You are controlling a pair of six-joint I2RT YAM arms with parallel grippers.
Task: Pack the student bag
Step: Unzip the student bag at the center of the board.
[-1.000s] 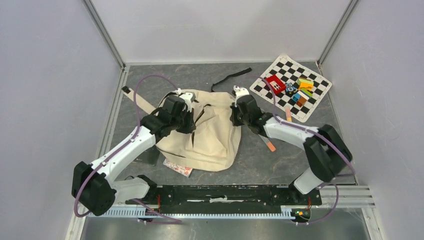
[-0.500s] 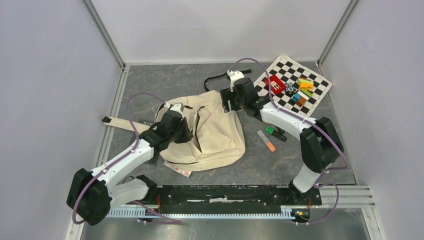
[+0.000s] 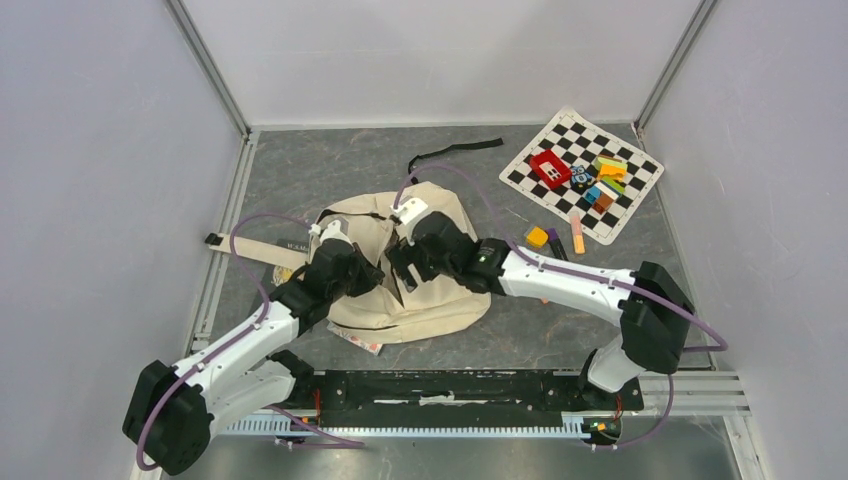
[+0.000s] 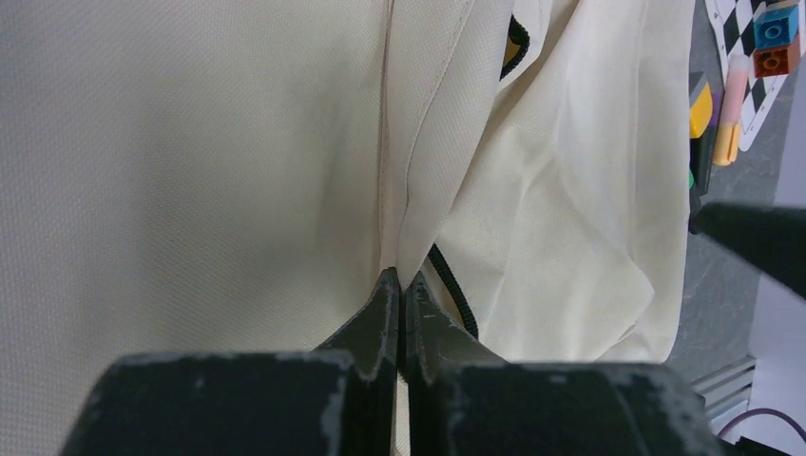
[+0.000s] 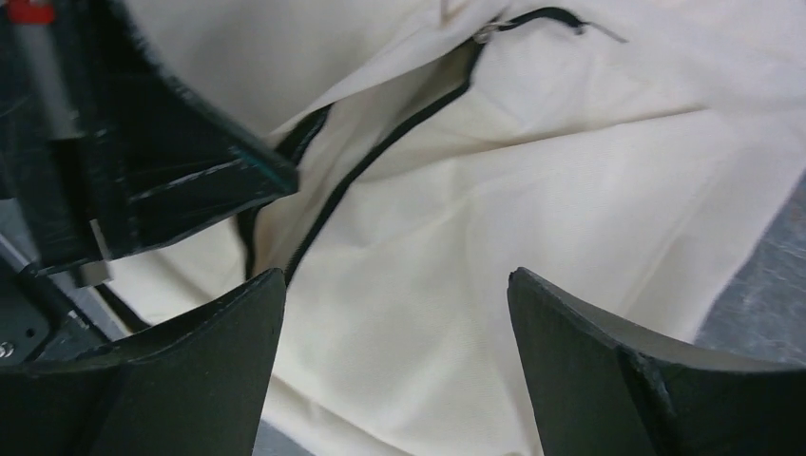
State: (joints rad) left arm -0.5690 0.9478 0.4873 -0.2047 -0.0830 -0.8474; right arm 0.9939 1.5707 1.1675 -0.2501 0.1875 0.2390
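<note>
Student bag (image 3: pixel 450 300) lies flat in the middle of the bench, a little toward the left edge. One cream strap (image 3: pixel 250 250) runs out to that edge, and a printed booklet (image 3: pixel 357 339) peeks from under the bag's near side.

The top view shows both arms meeting over the canvas but hides their fingertips. It takes in the far right corner, where a chequered board (image 3: pixel 545 150) carries coloured blocks (image 3: pixel 600 180). A loose black strap (image 3: pixel 455 155) lies toward the far edge, and markers (image 3: pixel 560 238) lie just right of the bag.

The left wrist view shows the left gripper (image 4: pixel 401 285) pinched tight on a fold of the bag's canvas (image 4: pixel 190 171), beside a black zip line (image 4: pixel 454 290).

The right wrist view shows the right gripper (image 5: pixel 394 285) with its fingers spread wide above the cloth (image 5: pixel 532 190), holding nothing. It also shows the open zip (image 5: pixel 380 152) curving up to a metal pull (image 5: pixel 485 36).
</note>
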